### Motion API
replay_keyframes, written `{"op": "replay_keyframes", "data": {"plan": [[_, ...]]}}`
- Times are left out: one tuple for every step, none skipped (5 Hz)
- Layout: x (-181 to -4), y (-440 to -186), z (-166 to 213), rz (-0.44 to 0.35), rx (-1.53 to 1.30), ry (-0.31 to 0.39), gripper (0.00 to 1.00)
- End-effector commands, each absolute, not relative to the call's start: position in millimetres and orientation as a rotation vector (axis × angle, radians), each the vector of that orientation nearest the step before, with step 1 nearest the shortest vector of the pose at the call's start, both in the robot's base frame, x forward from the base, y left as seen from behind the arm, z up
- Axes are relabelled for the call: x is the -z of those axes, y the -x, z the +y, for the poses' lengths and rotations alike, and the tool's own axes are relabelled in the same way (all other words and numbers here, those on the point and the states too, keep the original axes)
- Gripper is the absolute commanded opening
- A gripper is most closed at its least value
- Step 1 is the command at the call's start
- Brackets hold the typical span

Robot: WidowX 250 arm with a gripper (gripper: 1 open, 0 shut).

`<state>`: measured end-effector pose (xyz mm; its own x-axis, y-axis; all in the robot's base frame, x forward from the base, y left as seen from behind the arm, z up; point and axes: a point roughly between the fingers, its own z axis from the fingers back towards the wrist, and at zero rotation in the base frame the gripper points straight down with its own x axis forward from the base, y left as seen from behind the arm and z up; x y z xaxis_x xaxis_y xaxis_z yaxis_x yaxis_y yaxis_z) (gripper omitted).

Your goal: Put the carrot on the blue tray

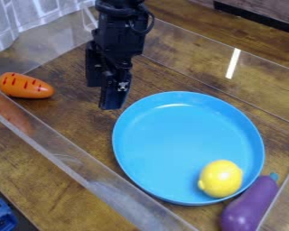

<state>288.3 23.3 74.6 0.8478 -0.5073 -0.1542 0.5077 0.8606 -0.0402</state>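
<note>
On the wooden table the carrot lies crosswise, leaves left; pincer apart.

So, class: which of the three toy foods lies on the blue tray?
The yellow lemon. It sits inside the blue tray; the carrot and purple eggplant lie on the table.

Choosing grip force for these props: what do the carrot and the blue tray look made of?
The carrot: probably moulded plastic or rubbery toy material, uniform orange with dark grooves and a slight sheen. The blue tray: likely hard plastic, one even bright blue, smooth, semi-glossy, with a moulded raised rim. Neither can be confirmed by sight.
</note>
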Motion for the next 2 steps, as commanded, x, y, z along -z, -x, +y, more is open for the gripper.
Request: {"op": "replay_keyframes", "data": {"plan": [[-79.0,-291.6,32.8,0.133,0.537,-0.016,1.0],[-74.8,-292.5,34.6,0.134,0.555,-0.018,1.0]]}}
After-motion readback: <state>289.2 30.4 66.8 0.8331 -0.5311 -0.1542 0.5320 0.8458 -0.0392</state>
